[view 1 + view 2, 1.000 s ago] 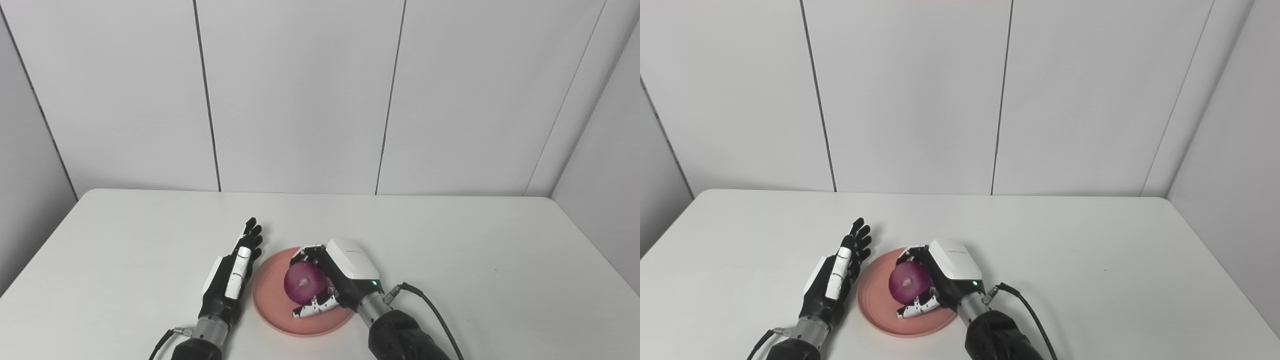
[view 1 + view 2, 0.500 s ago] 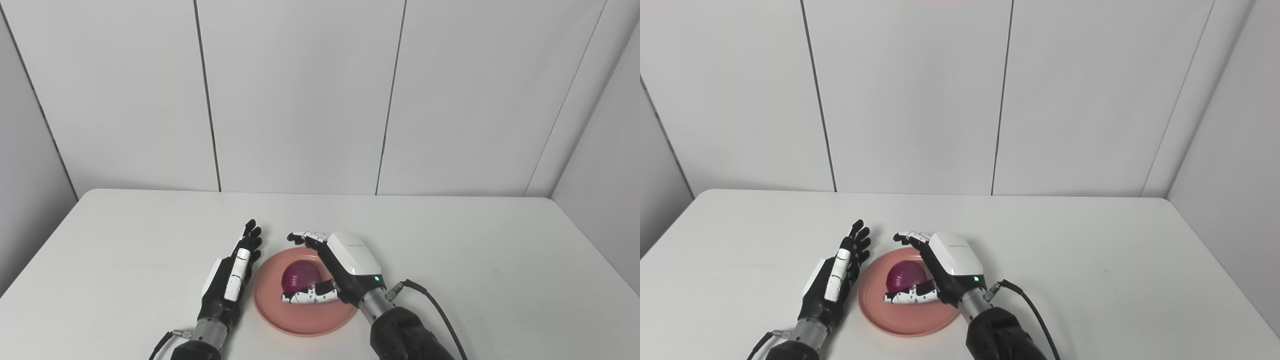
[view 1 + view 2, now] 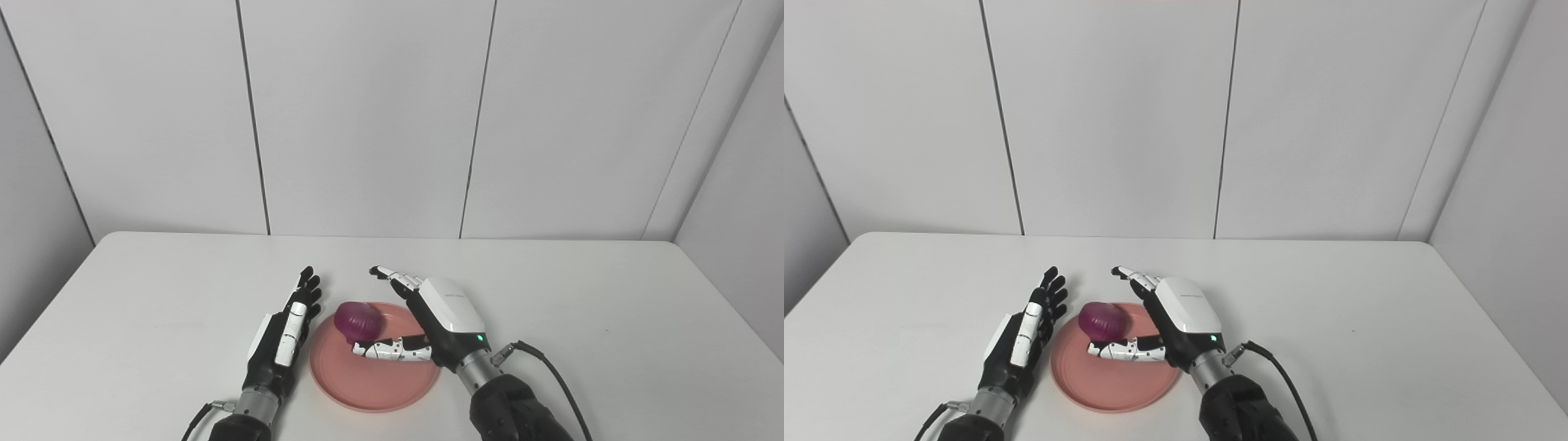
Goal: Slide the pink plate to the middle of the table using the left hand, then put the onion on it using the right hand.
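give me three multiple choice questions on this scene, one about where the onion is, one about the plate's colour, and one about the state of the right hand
1. Where is the onion?
A. on the plate's far-left part
B. on bare table
C. in the left hand

2. What colour is the plate?
A. blue
B. pink
C. white

3. What state is the right hand in?
A. shut on the onion
B. open
C. out of view

Answers:
1 A, the onion sits on the plate near its far-left rim.
2 B, its surface is pink.
3 B, its fingers are spread and hold nothing.
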Controlling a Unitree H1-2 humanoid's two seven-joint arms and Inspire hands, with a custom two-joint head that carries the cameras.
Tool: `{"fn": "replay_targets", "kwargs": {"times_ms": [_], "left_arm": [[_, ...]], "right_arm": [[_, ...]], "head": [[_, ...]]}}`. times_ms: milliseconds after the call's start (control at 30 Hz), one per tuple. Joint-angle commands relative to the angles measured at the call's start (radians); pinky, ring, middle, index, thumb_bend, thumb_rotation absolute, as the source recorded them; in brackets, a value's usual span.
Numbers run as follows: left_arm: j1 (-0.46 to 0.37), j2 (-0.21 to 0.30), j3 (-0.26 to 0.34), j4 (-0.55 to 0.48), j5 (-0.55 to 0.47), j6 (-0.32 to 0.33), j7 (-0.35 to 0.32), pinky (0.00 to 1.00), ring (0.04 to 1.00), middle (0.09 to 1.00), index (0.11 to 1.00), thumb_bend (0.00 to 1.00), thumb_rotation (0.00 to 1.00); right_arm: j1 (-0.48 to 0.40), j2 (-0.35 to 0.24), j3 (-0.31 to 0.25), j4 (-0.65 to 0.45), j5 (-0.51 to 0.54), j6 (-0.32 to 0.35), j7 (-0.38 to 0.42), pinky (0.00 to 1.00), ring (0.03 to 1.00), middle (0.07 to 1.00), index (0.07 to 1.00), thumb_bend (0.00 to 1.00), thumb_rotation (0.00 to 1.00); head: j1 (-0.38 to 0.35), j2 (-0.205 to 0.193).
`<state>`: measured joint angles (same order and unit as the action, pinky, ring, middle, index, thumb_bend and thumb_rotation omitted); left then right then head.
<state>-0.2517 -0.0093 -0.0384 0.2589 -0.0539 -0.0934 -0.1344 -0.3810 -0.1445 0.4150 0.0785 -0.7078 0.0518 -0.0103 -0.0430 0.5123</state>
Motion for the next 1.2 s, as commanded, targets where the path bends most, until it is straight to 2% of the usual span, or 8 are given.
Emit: {"fn": "replay_targets", "kwargs": {"times_ms": [0,333,433,567,600,667,833,1167], "left_arm": [[-0.034,0.006,0.004,-0.011,0.004,-0.021,0.007,0.98,0.991,1.000,1.000,0.66,1.00],[-0.034,0.012,0.004,0.003,0.005,-0.042,0.006,1.00,0.997,1.000,1.000,0.66,1.00],[-0.033,0.013,0.004,0.008,0.008,-0.047,0.010,1.00,0.997,1.000,1.000,0.67,1.00],[-0.030,0.013,0.005,0.005,0.009,-0.046,0.012,1.00,0.996,1.000,1.000,0.67,1.00],[-0.029,0.013,0.005,0.004,0.010,-0.046,0.012,1.00,0.995,1.000,1.000,0.66,1.00],[-0.028,0.014,0.005,0.008,0.009,-0.052,0.011,1.00,0.995,1.000,1.000,0.66,1.00],[-0.028,0.019,0.005,0.023,0.005,-0.071,0.006,1.00,0.999,1.000,1.000,0.66,1.00],[-0.017,0.029,0.007,0.024,-0.007,-0.079,-0.004,1.00,1.000,1.000,1.000,0.67,1.00]], "right_arm": [[-0.019,-0.002,-0.022,-0.051,0.019,-0.049,-0.011,0.80,0.828,0.846,0.859,0.72,0.73],[0.055,-0.015,-0.125,-0.108,0.138,-0.012,0.016,0.76,0.859,0.898,0.895,0.68,0.85],[0.080,-0.025,-0.161,-0.101,0.170,-0.006,0.021,0.68,0.796,0.914,0.918,0.71,0.98],[0.100,-0.018,-0.210,-0.061,0.285,-0.052,0.040,0.79,0.876,0.946,0.949,0.72,1.00],[0.102,-0.018,-0.218,-0.048,0.309,-0.070,0.042,0.86,0.917,0.961,0.962,0.69,1.00],[0.103,-0.019,-0.228,-0.025,0.347,-0.090,0.046,0.90,0.946,0.976,0.978,0.67,1.00],[0.109,-0.022,-0.244,0.016,0.411,-0.123,0.054,0.93,0.975,0.996,0.998,0.61,1.00],[0.100,0.020,-0.291,0.069,0.551,-0.103,0.084,0.99,1.000,1.000,1.000,0.69,1.00]], "head": [[-0.004,-0.001],[-0.010,-0.001],[-0.013,-0.004],[-0.017,-0.007],[-0.017,-0.007],[-0.019,-0.009],[-0.017,-0.015],[-0.022,-0.008]]}}
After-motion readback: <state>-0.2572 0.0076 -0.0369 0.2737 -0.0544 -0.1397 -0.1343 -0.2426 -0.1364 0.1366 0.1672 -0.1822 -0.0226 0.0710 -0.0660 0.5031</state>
